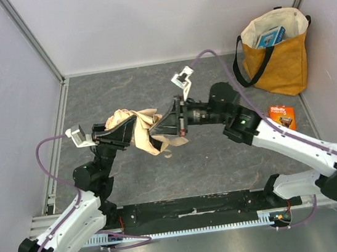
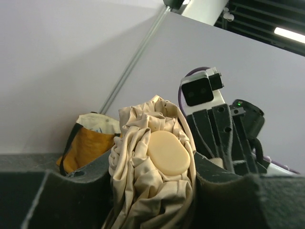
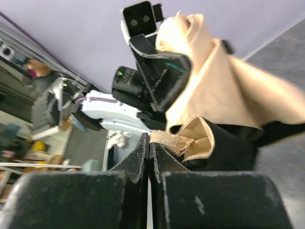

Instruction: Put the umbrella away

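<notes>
Beige umbrella (image 1: 147, 129), bunched, was held above the table (image 1: 120, 89), left of centre, between both arms. Grips: left gripper (image 1: 128, 130) clamped the bundle near its knob (image 2: 167, 152); right gripper (image 1: 167, 123) was pinched flat on a fabric tab (image 3: 169, 140). Handling judged best: left firm, right drawing the tab taut without dragging folds loose.

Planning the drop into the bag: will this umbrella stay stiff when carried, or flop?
Likely floppy: the umbrella hangs in loose, crumpled folds between the left gripper and right gripper. Probably light, as pinches on fabric seem to hold it up. Loose cloth may snag the tote bag rim.
</notes>
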